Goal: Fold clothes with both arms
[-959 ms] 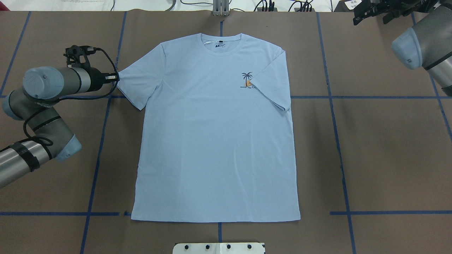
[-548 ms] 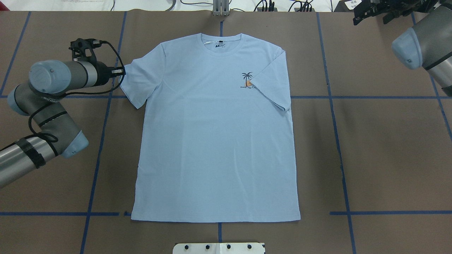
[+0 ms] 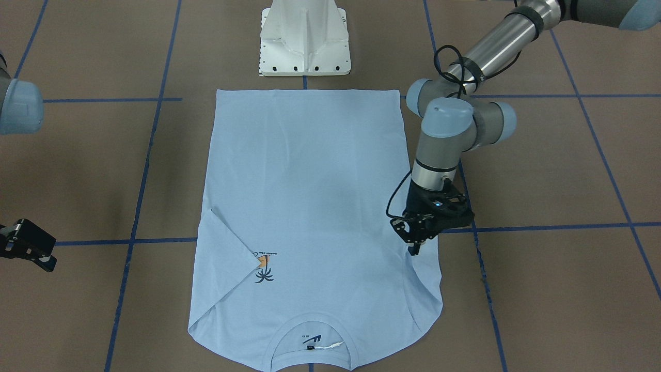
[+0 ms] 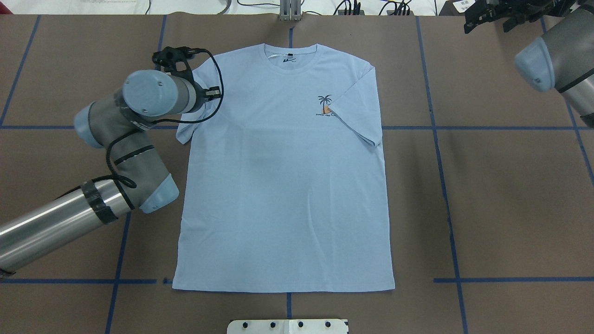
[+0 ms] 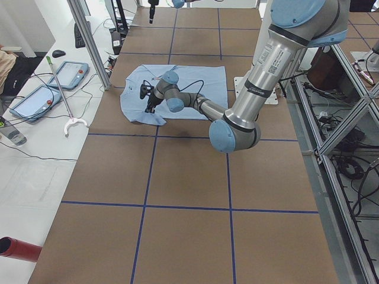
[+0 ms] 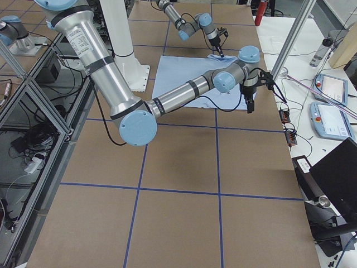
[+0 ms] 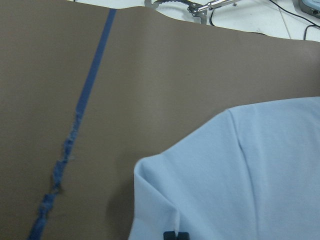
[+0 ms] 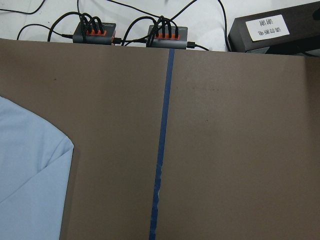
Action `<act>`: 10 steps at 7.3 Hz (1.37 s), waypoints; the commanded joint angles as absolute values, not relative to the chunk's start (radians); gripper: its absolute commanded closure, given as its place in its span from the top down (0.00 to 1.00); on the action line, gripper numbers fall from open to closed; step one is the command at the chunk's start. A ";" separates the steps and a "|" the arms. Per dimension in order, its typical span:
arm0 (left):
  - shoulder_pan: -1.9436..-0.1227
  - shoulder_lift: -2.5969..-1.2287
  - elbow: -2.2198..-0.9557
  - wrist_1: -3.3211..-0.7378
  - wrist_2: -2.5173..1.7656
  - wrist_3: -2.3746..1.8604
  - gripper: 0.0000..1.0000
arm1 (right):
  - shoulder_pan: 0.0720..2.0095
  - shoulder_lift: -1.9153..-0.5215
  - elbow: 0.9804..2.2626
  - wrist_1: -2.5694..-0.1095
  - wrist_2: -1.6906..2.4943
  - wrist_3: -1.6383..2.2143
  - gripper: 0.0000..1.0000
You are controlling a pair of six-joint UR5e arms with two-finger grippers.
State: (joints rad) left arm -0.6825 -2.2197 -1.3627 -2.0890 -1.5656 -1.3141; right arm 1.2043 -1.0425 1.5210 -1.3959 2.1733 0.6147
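On the brown counter (image 4: 510,208) the shirt (image 4: 283,185) lies flat, print up. Your left claw (image 3: 415,248), pressed together, pinches the left sleeve (image 7: 200,190), apparently folding it inward; next, carry it across the chest and release. The right claw (image 4: 482,18) hangs well aside, spread wide open.

The T-shirt (image 4: 283,185) is soft matt knit cloth, its collar (image 4: 291,67) ribbed. The table cover (image 4: 501,185) looks like dull brown paper, crossed by blue tape (image 7: 92,75) (frayed and rough in places). The left arm (image 4: 46,227) has a shiny brushed-metal tube and smooth plastic joint caps (image 4: 160,197).
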 commanded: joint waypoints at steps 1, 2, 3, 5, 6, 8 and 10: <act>-0.644 -2.292 -1.358 -1.993 -1.555 -1.354 0.00 | 1.204 -1.046 1.520 -1.396 2.174 0.615 1.00; -0.641 -2.298 -1.347 -1.993 -1.555 -1.353 0.00 | 1.204 -1.048 1.520 -1.396 2.174 0.615 1.00; -0.641 -2.312 -1.310 -1.994 -1.552 -1.354 0.00 | 1.204 -1.048 1.522 -1.396 2.174 0.617 1.00; -0.641 -2.324 -1.269 -2.006 -1.525 -1.359 0.00 | 1.200 -1.048 1.520 -1.396 2.172 0.618 1.00; -0.643 -2.332 -1.253 -2.006 -1.525 -1.373 0.00 | 1.200 -1.048 1.522 -1.396 2.172 0.618 1.00; -0.643 -2.333 -1.255 -2.009 -1.526 -1.371 0.00 | 1.198 -1.048 1.522 -1.396 2.174 0.618 1.00; -0.643 -2.319 -1.325 -2.019 -1.535 -1.272 1.00 | 1.197 -1.061 1.554 -1.394 2.174 0.618 1.00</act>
